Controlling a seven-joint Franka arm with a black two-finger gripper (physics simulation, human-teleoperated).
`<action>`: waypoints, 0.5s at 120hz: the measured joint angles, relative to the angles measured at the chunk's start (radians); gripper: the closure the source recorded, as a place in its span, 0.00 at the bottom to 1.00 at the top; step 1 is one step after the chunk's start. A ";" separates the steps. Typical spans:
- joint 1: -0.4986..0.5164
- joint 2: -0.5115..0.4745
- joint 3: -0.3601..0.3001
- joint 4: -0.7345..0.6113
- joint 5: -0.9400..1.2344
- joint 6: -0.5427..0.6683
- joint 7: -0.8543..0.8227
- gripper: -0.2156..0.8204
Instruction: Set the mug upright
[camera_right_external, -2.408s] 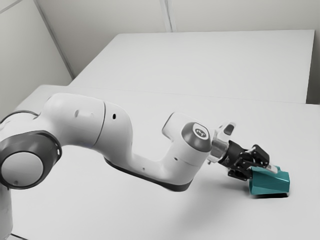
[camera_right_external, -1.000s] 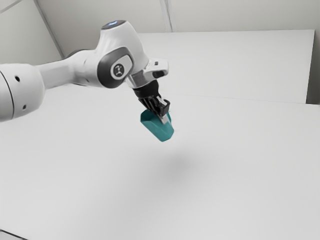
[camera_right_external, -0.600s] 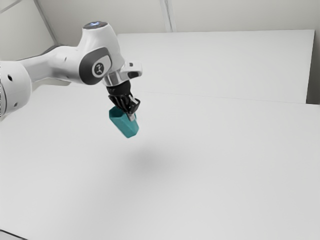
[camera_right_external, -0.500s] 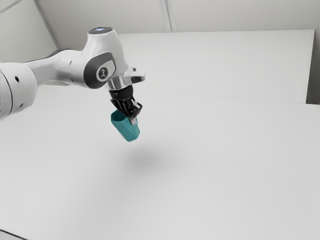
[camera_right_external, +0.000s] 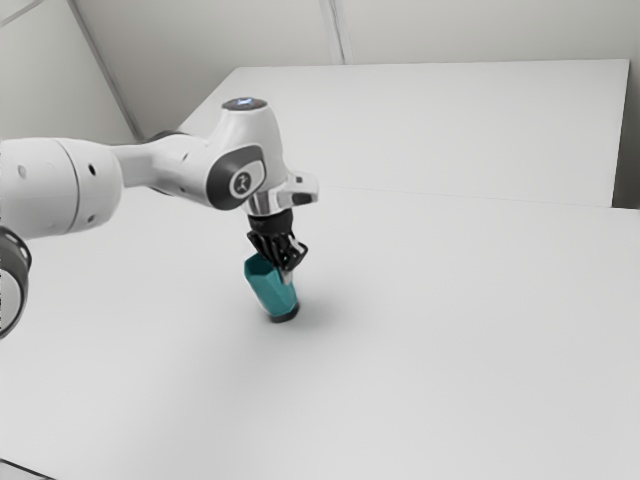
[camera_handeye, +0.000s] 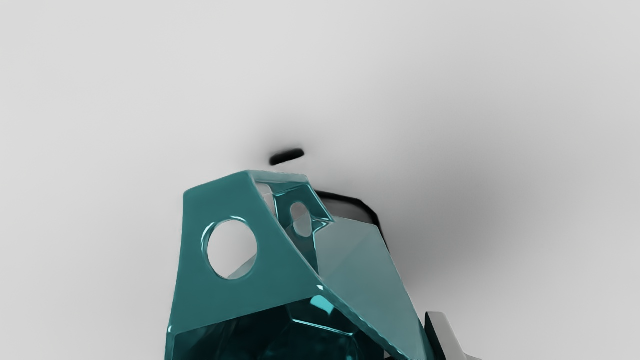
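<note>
The single-arm robot's black two-finger gripper (camera_right_external: 285, 274) points down over the white worktop (camera_right_external: 450, 350), closed on the angular teal mug (camera_right_external: 271, 288) near its open end. One pale finger (camera_handeye: 444, 334) lies along the mug's outer side in the wrist view; how far apart the fingers stand I cannot tell.

The mug is tilted, its open end up toward the exterior view's left and its base down toward the right. A dark shadow (camera_right_external: 285, 317) hugs the base, though whether base and worktop touch I cannot tell. This spot is well in from the worktop's far edge. The wrist view shows a round hole through a flat teal part of the mug. The white arm (camera_right_external: 150, 165) bears a small round emblem (camera_right_external: 241, 183), too small to read.
</note>
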 joint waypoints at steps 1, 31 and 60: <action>0.000 0.001 0.000 0.000 0.000 0.001 0.000 0.97; 0.000 0.018 0.000 0.001 -0.001 0.014 -0.006 0.73; -0.010 -0.079 -0.004 0.010 -0.027 -0.005 -0.003 0.38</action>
